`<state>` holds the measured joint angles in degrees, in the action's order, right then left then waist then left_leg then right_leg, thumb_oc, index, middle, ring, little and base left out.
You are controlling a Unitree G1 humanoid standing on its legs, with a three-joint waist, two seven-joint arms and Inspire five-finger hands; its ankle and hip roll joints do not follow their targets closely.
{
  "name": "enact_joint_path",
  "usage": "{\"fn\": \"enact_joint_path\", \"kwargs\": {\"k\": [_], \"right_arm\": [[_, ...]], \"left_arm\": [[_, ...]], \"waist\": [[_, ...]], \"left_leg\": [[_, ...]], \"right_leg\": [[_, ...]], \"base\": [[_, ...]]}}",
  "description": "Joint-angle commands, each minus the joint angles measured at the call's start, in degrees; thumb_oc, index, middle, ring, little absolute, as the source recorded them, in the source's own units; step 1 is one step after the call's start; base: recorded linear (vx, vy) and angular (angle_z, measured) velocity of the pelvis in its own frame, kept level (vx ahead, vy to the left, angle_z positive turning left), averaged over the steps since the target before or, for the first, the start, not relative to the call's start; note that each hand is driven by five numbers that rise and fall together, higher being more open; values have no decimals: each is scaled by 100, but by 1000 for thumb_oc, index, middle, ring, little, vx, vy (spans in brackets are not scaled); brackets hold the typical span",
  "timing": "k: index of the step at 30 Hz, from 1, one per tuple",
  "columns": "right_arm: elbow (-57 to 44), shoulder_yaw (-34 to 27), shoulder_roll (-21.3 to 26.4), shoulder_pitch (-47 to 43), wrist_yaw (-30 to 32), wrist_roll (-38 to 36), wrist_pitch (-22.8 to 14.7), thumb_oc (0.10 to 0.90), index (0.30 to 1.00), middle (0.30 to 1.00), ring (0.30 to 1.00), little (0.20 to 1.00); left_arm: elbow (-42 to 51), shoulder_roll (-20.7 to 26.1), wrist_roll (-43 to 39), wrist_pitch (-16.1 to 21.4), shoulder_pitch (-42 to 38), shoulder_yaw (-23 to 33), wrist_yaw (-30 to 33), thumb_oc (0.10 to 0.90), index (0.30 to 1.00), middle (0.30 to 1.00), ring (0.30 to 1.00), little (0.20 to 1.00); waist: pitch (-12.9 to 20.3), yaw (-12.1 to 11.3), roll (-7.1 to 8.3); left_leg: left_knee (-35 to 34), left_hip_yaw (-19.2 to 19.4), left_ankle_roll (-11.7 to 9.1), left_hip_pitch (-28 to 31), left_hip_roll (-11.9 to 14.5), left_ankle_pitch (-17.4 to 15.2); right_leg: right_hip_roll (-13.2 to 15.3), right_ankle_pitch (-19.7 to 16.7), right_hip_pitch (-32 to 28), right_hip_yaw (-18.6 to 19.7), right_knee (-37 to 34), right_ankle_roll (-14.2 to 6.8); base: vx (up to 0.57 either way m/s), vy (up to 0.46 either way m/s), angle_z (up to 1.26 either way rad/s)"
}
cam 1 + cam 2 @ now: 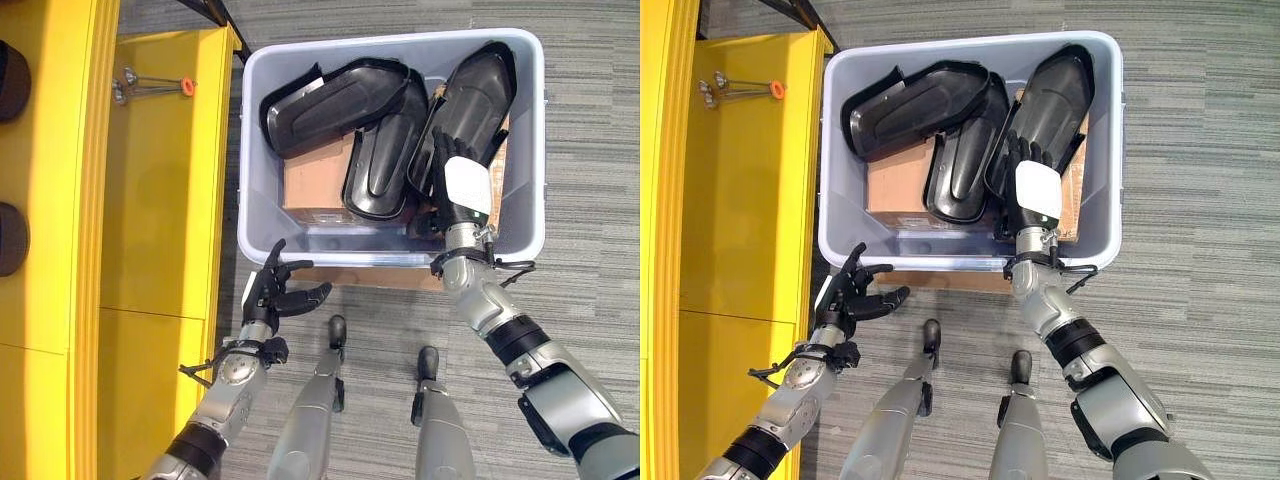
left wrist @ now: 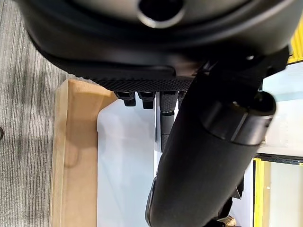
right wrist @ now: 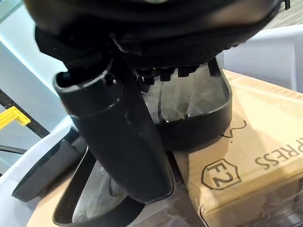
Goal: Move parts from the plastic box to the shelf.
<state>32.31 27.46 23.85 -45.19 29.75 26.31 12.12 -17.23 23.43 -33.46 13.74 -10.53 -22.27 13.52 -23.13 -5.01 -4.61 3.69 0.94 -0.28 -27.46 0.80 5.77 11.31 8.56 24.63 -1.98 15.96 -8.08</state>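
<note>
- Grey striped carpet floor (image 1: 590,120), with a yellow metal shelf (image 1: 160,190) at the robot's left.
- Pale grey plastic box (image 1: 255,200) holding black moulded plastic parts (image 1: 340,95) on a brown cardboard carton (image 1: 315,185).
- Right hand (image 1: 462,180) reaching into the box onto a part; fingers spread.
- Left hand (image 1: 280,290) outside the box's near wall, fingers loosely spread, empty.

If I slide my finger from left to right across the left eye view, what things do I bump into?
Yellow shelf → left hand → plastic box → cardboard box inside it → right hand → grey carpet.
</note>
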Motion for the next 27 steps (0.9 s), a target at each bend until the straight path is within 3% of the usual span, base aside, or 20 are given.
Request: {"fn": "enact_joint_path", "kwargs": {"k": [1,9,19,27], "right_arm": [[-223,7,116,-1025,517,-53,-260,900,1000,1000,1000,1000],[-65,-56,193,-1163,666,-228,-236,900,1000,1000,1000,1000],[-19,-106,252,-1257,760,-321,-226,900,1000,1000,1000,1000],[46,-105,216,-1311,777,-393,-250,900,1000,1000,1000,1000]], "left_arm": [[588,91,6,218,-101,87,152,900,1000,1000,1000,1000],[574,100,-11,214,-171,82,215,900,1000,1000,1000,1000],[593,159,-9,233,-257,136,308,900,1000,1000,1000,1000],[687,214,8,205,-222,143,314,900,1000,1000,1000,1000]], "waist": [[-200,-74,148],[-367,-29,70],[-534,34,-10],[-561,58,-9]], "left_leg": [[895,-222,-241,-359,264,-637],[1197,-198,-216,-703,221,-728],[2180,-280,-192,-1302,280,-1105],[2505,-375,-185,-1529,275,-1212]], "right_leg": [[551,-969,-163,-63,-778,-78],[496,-882,237,62,-449,-39],[317,-330,1113,303,874,98],[260,-105,1398,329,1376,178]], "base": [[0,0,0],[0,0,0],[-9,-14,3],[-12,-24,1]]}}
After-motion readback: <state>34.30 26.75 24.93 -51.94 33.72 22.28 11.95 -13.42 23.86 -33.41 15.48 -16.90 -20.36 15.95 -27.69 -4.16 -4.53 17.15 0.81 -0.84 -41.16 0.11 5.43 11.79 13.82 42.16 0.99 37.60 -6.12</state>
